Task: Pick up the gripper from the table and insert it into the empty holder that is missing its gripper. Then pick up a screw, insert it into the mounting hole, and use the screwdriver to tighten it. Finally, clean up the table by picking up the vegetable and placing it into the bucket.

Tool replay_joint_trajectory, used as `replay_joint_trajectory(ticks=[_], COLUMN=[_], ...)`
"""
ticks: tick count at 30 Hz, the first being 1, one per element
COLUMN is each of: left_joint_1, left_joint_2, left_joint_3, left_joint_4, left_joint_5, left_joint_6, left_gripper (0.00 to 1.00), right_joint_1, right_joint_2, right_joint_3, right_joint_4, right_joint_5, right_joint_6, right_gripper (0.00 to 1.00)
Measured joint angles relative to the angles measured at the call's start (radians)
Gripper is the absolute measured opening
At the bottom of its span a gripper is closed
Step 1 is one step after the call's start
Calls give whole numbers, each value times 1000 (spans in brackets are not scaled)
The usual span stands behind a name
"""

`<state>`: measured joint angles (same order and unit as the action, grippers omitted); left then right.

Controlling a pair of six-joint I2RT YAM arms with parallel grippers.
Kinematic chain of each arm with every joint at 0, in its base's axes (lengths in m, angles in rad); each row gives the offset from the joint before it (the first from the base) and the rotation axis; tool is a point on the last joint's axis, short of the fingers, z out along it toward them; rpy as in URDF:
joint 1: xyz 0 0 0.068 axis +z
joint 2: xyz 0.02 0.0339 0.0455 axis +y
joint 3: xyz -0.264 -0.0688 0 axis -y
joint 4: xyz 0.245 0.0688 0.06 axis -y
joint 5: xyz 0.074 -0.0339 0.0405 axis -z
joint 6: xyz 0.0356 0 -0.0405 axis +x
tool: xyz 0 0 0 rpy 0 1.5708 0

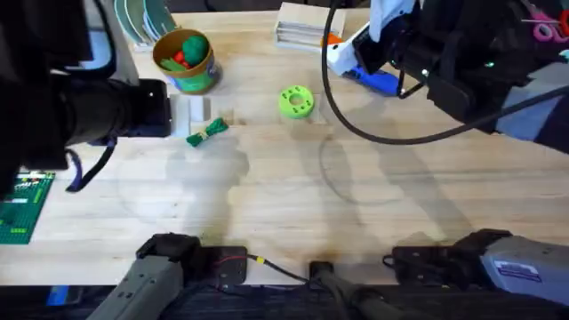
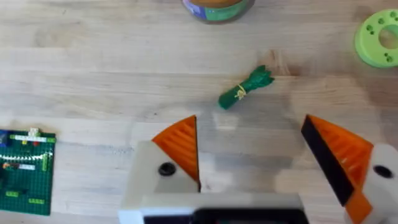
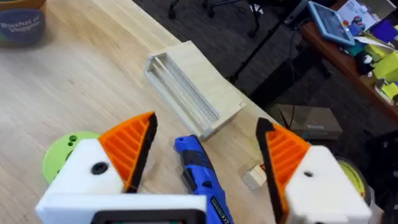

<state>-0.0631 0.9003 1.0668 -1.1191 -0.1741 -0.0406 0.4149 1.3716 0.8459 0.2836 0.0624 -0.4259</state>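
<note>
Pale wood counter (image 1: 293, 187) under both arms. My left claw (image 2: 255, 155) hangs with its orange pads spread wide, nothing between them; the vegetable (image 2: 245, 90) lies flat on the counter just beyond the gap, clear of both pads, darker leafy end pointing away toward the lime-green ring. From overhead, the vegetable (image 1: 207, 132) sits just below the bucket (image 1: 185, 60) (yellow-orange rim, red and green toy food inside) and left of the lime-green ring (image 1: 296, 101).

My right claw (image 3: 208, 152) is also open, over the far right of the counter. The blue screwdriver (image 3: 202, 180) lies between its two orange pads, and I can't tell whether either pad touches it. A light wooden box (image 3: 193, 90) lies just beyond its tip.
</note>
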Motion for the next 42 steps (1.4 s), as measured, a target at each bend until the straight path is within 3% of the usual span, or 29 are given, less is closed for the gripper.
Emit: replay_joint_trajectory(ticks=[4, 7, 13, 14, 16, 25, 33, 42], left_joint_1=[0, 0, 0, 0, 0, 35, 69, 75], left_joint_2=[59, 120, 285, 346, 393, 627, 745, 807], left_joint_3=[0, 0, 0, 0, 0, 0, 0, 0], left_joint_4=[0, -6, -15, -14, -7, 74, 207, 222], left_joint_5=[-3, 0, 39, 56, 61, 104, 130, 159], left_joint_6=[-6, 30, 202, 301, 359, 513, 574, 589], left_gripper=[992, 993, 993, 993, 993, 993, 993, 993], right_joint_1=[0, 0, 0, 0, 0, 0, 0, 0], right_joint_2=[0, 0, 0, 0, 0, 0, 0, 0], right_joint_3=[0, 0, 0, 0, 0, 0, 0, 0], right_joint_4=[0, 0, 0, 0, 0, 0, -7, -11], right_joint_5=[0, 0, 0, 0, 0, 0, 0, 0], right_joint_6=[0, 0, 0, 0, 0, 0, 0, 0], right_gripper=[994, 994, 994, 994, 994, 994, 994, 994])
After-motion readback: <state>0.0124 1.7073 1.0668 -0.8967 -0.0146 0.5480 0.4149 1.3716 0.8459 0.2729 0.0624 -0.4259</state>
